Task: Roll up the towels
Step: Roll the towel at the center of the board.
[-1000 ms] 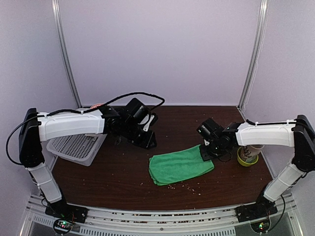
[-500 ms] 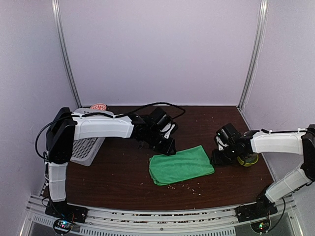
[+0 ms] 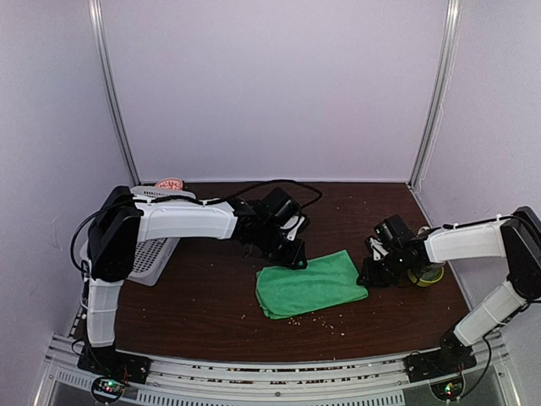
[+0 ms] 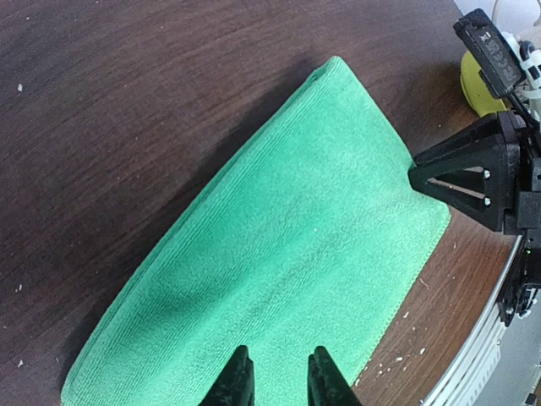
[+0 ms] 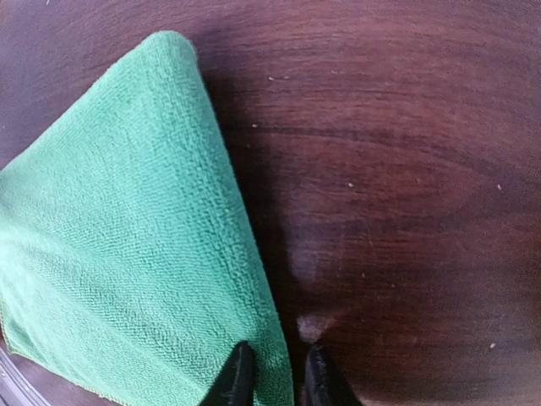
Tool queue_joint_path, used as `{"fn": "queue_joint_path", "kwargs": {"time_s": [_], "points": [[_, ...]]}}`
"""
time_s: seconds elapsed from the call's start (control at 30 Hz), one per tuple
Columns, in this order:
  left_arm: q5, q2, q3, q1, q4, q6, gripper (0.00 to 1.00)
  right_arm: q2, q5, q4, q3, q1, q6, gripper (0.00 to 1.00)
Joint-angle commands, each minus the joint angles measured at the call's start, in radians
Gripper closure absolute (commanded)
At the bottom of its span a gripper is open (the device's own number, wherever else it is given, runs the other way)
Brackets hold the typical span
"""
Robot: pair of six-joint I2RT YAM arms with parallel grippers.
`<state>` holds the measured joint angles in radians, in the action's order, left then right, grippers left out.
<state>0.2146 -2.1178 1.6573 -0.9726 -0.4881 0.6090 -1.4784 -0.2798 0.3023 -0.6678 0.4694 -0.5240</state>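
The green towel (image 3: 311, 285) lies flat and folded on the dark wooden table (image 3: 203, 304). My left gripper (image 3: 296, 258) hovers at its far left corner. In the left wrist view the left gripper (image 4: 277, 378) is open by a narrow gap over the green towel (image 4: 287, 237), holding nothing. My right gripper (image 3: 368, 277) is low at the towel's right end. In the right wrist view the right gripper (image 5: 277, 376) is slightly open and straddles the edge of the green towel (image 5: 127, 254). A bit of the pinkish printed towel (image 3: 171, 183) shows behind the basket.
A white perforated basket (image 3: 139, 254) stands at the table's left, under the left arm. A yellow-green cup (image 3: 428, 274) sits just right of the right gripper. Pale crumbs (image 3: 321, 317) are scattered in front of the towel. Purple walls close in the sides and back.
The left arm moved a little right to the towel's far corner. The right gripper drew right to the towel's right edge.
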Motion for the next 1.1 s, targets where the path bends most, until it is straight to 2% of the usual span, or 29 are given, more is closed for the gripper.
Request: {"fn": "queue_joint_path", "kwargs": {"time_s": [0.0, 0.1, 0.13, 0.4, 0.6, 0.93, 1.07], "points": [[0.014, -0.035, 0.032, -0.005, 0.021, 0.007, 0.76, -0.022, -0.027, -0.017, 0.009, -0.007, -0.005, 0.84], [0.011, -0.041, 0.031, -0.006, 0.018, 0.006, 0.76, -0.01, -0.011, -0.009, 0.009, -0.006, -0.003, 0.99], [0.011, -0.043, 0.03, -0.006, 0.016, 0.007, 0.77, -0.003, -0.005, -0.003, 0.009, -0.006, 0.0, 1.0], [0.014, -0.037, 0.041, -0.005, 0.011, 0.005, 0.77, 0.11, 0.167, 0.131, -0.035, 0.019, 0.038, 1.0], [0.017, -0.032, 0.047, -0.005, 0.009, 0.005, 0.77, 0.155, 0.329, 0.241, -0.099, 0.102, 0.056, 1.0], [0.032, -0.019, -0.01, -0.003, 0.037, 0.016, 0.78, 0.013, 0.705, 0.384, -0.226, 0.329, 0.061, 1.0], [0.048, -0.003, -0.048, 0.003, 0.07, 0.029, 0.78, -0.03, 0.775, 0.393, -0.249, 0.401, 0.078, 1.0]]}}
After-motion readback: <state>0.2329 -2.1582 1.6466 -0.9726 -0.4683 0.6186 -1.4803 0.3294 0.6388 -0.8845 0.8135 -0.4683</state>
